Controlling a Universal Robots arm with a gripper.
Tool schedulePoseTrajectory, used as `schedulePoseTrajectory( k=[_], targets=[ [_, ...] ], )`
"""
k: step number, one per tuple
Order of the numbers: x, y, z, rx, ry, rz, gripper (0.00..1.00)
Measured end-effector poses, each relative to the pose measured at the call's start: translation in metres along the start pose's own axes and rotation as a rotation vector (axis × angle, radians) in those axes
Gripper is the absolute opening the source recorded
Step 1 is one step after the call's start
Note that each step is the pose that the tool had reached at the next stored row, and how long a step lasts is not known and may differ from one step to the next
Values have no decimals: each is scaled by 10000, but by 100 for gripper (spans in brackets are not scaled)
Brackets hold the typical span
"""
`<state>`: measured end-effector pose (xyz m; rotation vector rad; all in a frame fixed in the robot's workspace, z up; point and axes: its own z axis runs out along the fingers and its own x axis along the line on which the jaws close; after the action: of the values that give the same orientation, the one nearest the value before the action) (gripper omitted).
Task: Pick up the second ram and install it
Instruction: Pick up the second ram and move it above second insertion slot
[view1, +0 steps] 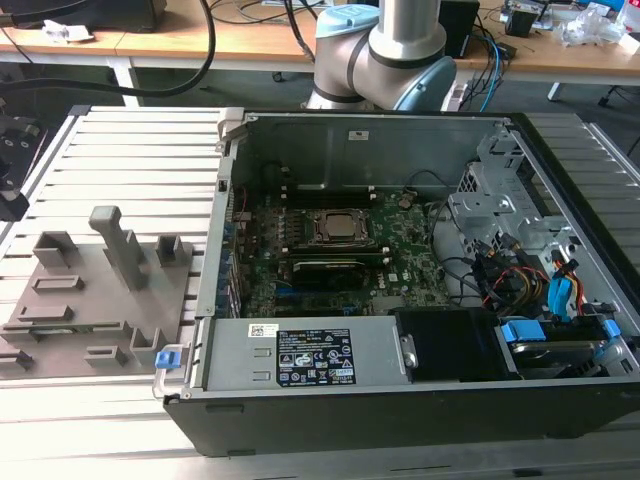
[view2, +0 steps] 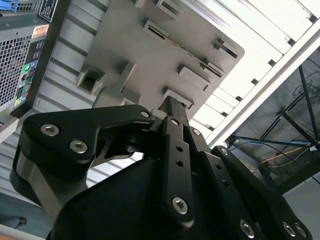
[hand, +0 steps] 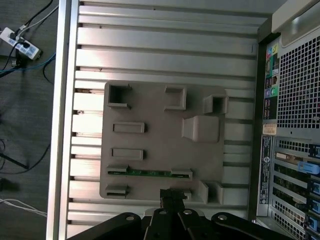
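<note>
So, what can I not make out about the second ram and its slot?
The second ram: first wrist view, ends tucked into the grey holder, chips too small.
Exterior view: holder blocks cover most of it.
The motherboard: exterior view, too dark to tell filled slots from free.
The gripper: first wrist view, cut by the edge.

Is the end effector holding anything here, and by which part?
Nothing is held. The end effector hovers empty above the grey holder, where the second ram lies in its slot.

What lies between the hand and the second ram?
In the first wrist view, a bare strip of grey holder plate lies between the hand and the second ram.
</note>
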<state>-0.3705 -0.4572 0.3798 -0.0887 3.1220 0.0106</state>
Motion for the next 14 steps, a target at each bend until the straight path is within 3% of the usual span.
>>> schedulePoseTrajectory(
  k=[3,7,9,12,14],
  targets=[
    [0,0,0,0,1,-9,11],
    [0,0,0,-15,6,-812,11],
    [0,0,0,-27,10,-1489,11],
    [0,0,0,-54,19,-2939,11],
    [0,0,0,-63,20,-3391,11]
  ],
)
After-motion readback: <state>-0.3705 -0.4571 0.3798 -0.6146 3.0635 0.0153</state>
